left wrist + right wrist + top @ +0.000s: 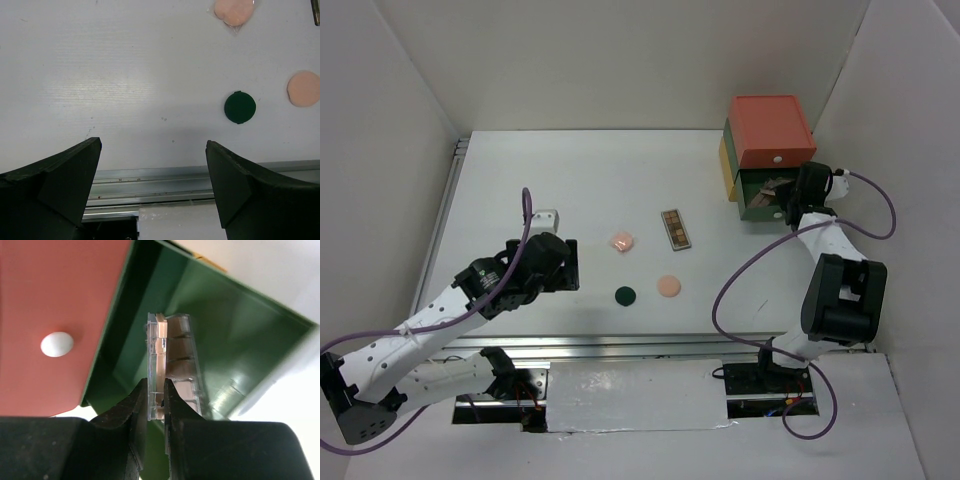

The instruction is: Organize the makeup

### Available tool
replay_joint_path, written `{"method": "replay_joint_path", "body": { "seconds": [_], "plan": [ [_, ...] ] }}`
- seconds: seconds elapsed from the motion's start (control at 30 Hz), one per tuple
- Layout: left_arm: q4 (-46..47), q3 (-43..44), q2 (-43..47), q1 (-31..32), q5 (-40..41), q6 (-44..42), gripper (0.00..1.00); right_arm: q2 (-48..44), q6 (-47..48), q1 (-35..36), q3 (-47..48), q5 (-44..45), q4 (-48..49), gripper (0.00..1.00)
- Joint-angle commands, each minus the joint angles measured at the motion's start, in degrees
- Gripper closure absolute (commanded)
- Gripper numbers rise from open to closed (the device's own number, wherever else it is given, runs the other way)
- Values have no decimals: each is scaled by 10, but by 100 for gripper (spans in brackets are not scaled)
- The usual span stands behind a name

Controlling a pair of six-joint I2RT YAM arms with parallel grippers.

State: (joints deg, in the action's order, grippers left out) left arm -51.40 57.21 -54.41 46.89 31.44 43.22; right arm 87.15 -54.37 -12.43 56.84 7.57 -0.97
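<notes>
My right gripper is shut on a long brownish eyeshadow palette in a clear case, held on edge inside the open green drawer; in the top view it is at that drawer. A second long palette, a pink puff in clear wrapping, a peach compact and a dark-green compact lie mid-table. My left gripper is open and empty, left of them. Its wrist view shows the fingers wide apart, and the dark-green and peach compacts and the pink puff.
The stacked drawer box stands at the back right against the wall; its red drawer front has a white knob. An aluminium rail runs along the table's near edge. White walls enclose the table.
</notes>
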Motion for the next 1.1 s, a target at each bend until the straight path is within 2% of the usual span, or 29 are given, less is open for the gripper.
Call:
{"method": "replay_joint_path", "body": {
  "seconds": [0.0,0.07,0.13,0.17,0.2,0.33,0.47,0.5,0.77,0.87,0.93,0.97,1.03,1.07],
  "plan": [
    [26,-5,2,-4,-3,-20,1,8,1,-3,-4,-29,83,94],
    [29,-7,2,-4,-7,-23,1,16,1,-3,-4,-62,118,91],
    [27,-7,-2,-4,-7,-23,1,32,1,-2,5,-73,128,83],
    [27,-6,-3,-4,-7,-23,1,35,-4,-2,10,-86,124,76],
    [28,-7,-3,-5,-8,-22,1,36,-5,-2,13,-85,110,54],
    [28,-8,-3,-5,-4,-19,1,11,-4,-2,11,-76,92,25],
    [31,-6,-10,-13,-9,-18,1,-36,8,-1,6,-41,58,20],
    [33,-6,-17,-16,-13,-18,1,-59,10,-2,3,-34,55,14],
    [109,47,-101,-26,-66,13,1,-136,18,-2,13,-53,19,14],
    [147,90,-166,-26,-84,20,1,-185,29,6,-1,-73,14,13],
    [178,136,-237,-26,-103,21,1,-208,55,16,-2,-88,-33,13],
    [184,158,-298,-26,-110,20,1,-229,65,34,-2,-94,-52,1],
    [184,238,-370,-26,-132,20,1,-260,99,53,-17,-119,-92,0],
    [176,304,-442,-25,-134,20,1,-270,107,70,-24,-131,-113,0]
  ]
}}
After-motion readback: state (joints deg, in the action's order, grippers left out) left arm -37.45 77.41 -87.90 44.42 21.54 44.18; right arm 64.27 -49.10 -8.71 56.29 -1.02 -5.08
